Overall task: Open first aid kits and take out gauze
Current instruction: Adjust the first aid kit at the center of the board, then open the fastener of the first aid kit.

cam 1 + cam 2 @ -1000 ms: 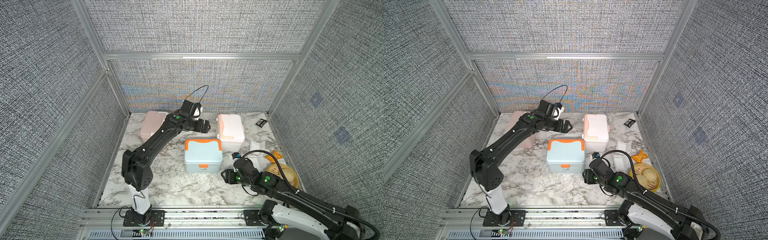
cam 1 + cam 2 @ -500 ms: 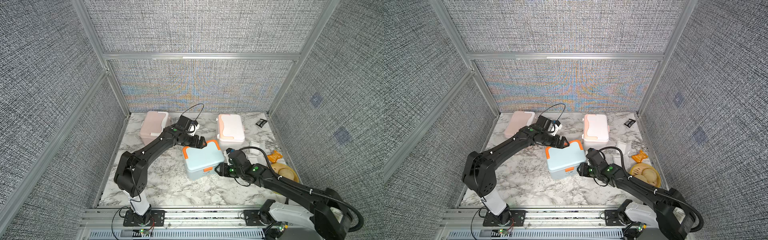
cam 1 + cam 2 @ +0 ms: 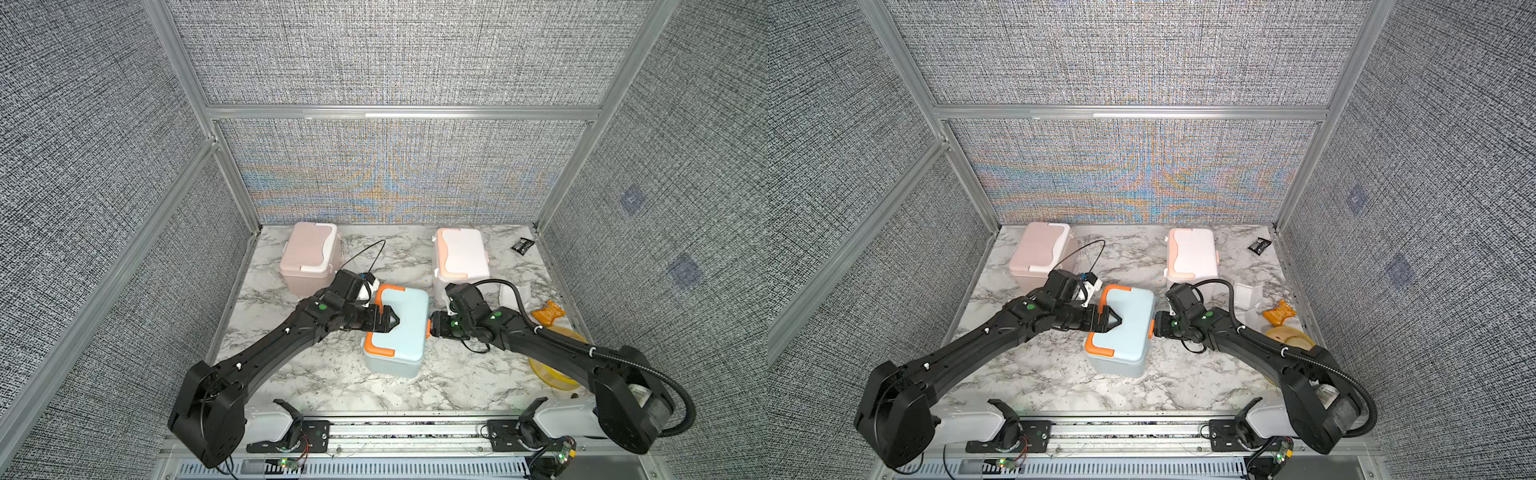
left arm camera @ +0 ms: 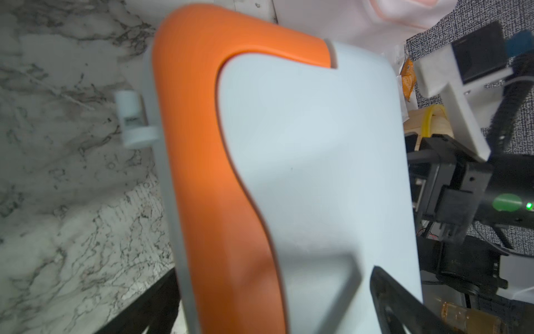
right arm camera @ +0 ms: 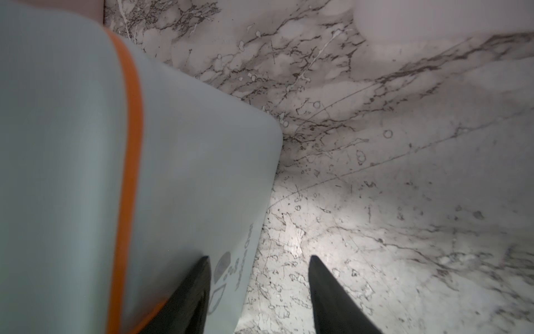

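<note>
Jaws gape on left gripper point(image 3: 390, 320) and right gripper point(image 5: 258, 259), flanking blue kit point(image 3: 406, 334) lying front-to-back.

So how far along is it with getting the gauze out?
Done: nothing that shows; the pink kit, the white and peach kit and the light blue kit all have lids shut. In hand: the left gripper straddles that kit's orange handle; the right gripper, open, is at its side. Left: open all three and lift out gauze. A white packet lies at the right; whether gauze, unclear.
</note>
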Action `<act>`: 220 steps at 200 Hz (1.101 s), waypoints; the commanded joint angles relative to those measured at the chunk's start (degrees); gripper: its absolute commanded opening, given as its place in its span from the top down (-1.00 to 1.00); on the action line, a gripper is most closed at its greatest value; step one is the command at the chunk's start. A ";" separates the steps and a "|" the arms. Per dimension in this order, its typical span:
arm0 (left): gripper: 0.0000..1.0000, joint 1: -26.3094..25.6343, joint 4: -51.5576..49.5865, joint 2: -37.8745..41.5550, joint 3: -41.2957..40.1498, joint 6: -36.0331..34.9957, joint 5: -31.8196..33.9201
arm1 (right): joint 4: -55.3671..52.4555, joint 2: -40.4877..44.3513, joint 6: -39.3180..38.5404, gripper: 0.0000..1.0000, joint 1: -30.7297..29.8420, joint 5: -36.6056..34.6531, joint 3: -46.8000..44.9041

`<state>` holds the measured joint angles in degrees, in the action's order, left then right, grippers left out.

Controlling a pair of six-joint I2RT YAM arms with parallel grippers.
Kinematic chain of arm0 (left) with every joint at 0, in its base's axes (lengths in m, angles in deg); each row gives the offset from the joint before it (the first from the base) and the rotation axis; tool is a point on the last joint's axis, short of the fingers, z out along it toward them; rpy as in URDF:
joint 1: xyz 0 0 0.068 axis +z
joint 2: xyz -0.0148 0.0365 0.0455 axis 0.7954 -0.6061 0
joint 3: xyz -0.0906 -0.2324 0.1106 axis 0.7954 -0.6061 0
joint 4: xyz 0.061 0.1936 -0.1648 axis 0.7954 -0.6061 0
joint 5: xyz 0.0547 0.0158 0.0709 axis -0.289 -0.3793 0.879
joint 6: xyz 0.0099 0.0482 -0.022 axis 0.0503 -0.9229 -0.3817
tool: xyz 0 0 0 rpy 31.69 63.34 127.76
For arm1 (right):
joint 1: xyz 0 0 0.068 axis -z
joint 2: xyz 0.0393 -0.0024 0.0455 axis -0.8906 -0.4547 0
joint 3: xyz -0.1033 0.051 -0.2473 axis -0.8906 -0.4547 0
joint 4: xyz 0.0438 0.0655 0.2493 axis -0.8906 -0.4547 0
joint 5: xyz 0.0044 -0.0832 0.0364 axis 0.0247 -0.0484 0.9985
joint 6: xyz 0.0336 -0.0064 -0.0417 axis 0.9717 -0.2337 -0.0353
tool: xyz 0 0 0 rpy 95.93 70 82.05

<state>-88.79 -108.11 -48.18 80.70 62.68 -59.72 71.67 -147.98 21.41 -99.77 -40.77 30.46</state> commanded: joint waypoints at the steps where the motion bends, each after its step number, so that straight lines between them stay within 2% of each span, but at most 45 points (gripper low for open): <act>1: -0.99 -0.20 2.34 3.25 -0.88 1.35 0.32 | 1.43 -0.32 -1.07 -0.15 -0.17 2.33 0.84; 36: -0.99 -0.20 -2.82 8.43 0.99 0.05 6.19 | -3.18 5.59 -0.38 -0.19 0.57 -1.71 -1.03; 70: -1.00 -1.02 -5.95 10.54 4.95 -0.01 6.65 | -1.63 12.84 1.22 -0.26 0.77 1.15 -4.39; 80: -1.00 -1.66 -6.12 10.43 6.15 0.08 5.97 | 0.92 14.68 2.47 -0.28 1.20 3.35 -6.64; 95: -0.99 -2.73 -6.34 9.59 8.01 -0.41 5.84 | 8.37 17.41 5.58 -0.54 2.07 7.32 -11.57; 105: -0.99 -3.05 -6.41 8.68 8.72 -0.69 5.94 | 13.88 19.24 8.26 -0.64 2.28 8.17 -15.07; 125: -0.99 -3.49 -7.84 6.57 9.87 -1.64 7.60 | 23.42 21.59 11.74 -0.73 2.95 10.46 -20.44; 137: -0.99 -3.94 -10.61 5.02 10.76 -3.04 11.34 | 26.13 22.32 12.55 -0.78 2.96 11.27 -21.97; 148: -1.00 -4.02 -13.51 3.88 11.32 -3.96 15.65 | 30.74 22.58 13.89 -0.84 2.99 12.21 -23.91; 167: -0.99 -3.99 -14.60 3.09 10.94 -4.50 17.92 | 38.97 20.79 16.48 -0.88 3.40 14.84 -26.16; 220: -0.99 -4.07 -11.87 -1.38 9.00 -4.43 13.15 | 55.78 8.92 23.12 -0.80 3.64 21.61 -26.38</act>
<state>-92.77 -120.81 -48.34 90.36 58.72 -44.86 115.51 -135.57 40.77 -96.25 -24.11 3.77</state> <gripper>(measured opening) 0.994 0.904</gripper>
